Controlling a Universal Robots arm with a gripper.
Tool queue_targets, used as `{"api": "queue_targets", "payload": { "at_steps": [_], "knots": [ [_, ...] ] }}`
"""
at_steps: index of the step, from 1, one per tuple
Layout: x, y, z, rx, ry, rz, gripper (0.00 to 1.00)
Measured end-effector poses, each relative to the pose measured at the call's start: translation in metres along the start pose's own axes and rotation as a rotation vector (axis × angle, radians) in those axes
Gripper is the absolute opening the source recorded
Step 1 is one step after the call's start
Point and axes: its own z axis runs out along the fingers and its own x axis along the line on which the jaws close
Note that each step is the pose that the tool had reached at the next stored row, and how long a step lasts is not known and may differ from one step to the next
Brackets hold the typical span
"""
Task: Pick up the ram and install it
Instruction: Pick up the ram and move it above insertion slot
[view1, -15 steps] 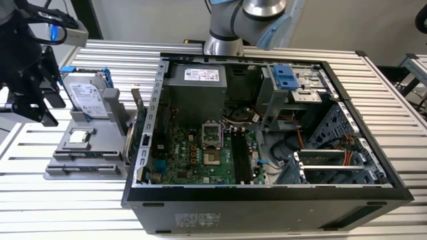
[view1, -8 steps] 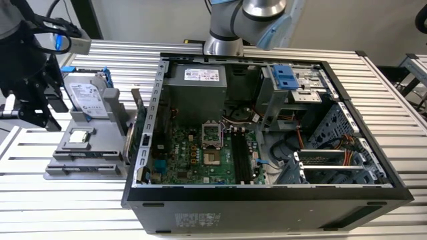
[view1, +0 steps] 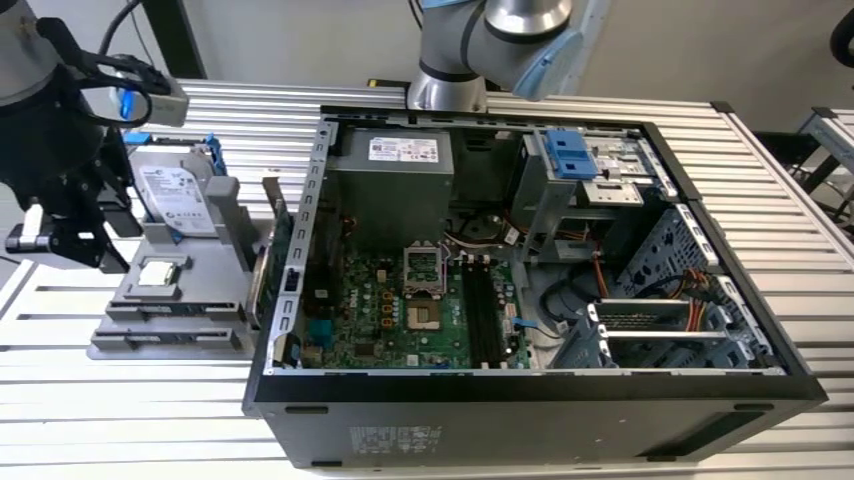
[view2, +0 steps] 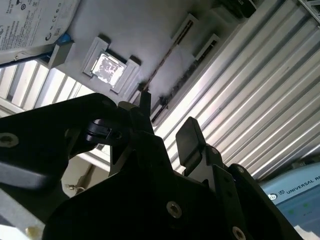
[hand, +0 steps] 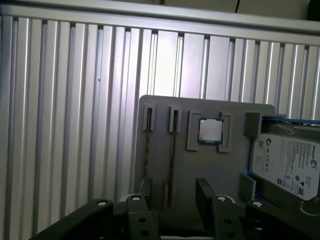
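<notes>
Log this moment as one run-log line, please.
gripper: open, empty | nearest: ram | ram: standing in gray holder slot, not picked | stage: pre-grasp

bright glare on ribbed table (hand: 165, 65)

The slatted aluminium table (view1: 787, 190) carried two items directly on its surface: an open computer case (view1: 534, 420), and a grey parts holder (view1: 200, 295) just beside it, toward the exterior view's left.

hard drive label (hand: 286, 165) | power supply sticker (view1: 403, 150) | wording unreadable
</notes>
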Motion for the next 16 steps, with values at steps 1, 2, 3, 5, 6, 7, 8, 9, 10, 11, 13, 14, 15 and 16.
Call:
{"api": "queue_targets", "payload": {
  "at_steps": [1,2,3,5,6,7,8,9,10,11,13,14,15,16],
  "knots": [
    [0.0005,0.0,0.0013,-0.0003,0.0003,0.0,1.0],
    [0.0015,0.0001,0.0028,-0.0008,0.0004,-0.001,1.0],
    [0.0026,0.0002,0.0043,-0.0011,0.0005,-0.002,1.0],
    [0.0048,0.0001,0.0078,-0.0013,0.0005,-0.004,1.0],
    [0.0058,0.0002,0.0094,-0.0014,0.0005,-0.004,1.0],
    [0.0069,0.0002,0.0111,-0.0013,0.0005,-0.004,1.0],
    [0.0078,0.0001,0.013,-0.0012,0.0005,-0.005,1.0],
    [0.0084,0.0001,0.0146,-0.0011,0.0005,-0.005,1.0],
    [0.0088,0.0002,0.0161,-0.0013,0.0007,-0.005,1.0],
    [0.009,0.0002,0.0176,-0.0013,0.0009,-0.006,1.0],
    [0.0095,0.0001,0.0202,-0.0014,0.001,-0.006,1.0],
    [0.0096,0.0001,0.0215,-0.0015,0.0011,-0.006,1.0],
    [0.0097,0.0001,0.0228,-0.0014,0.0012,-0.006,1.0],
    [0.0099,0.0001,0.0243,-0.0014,0.0015,-0.006,1.0]
  ]
}}
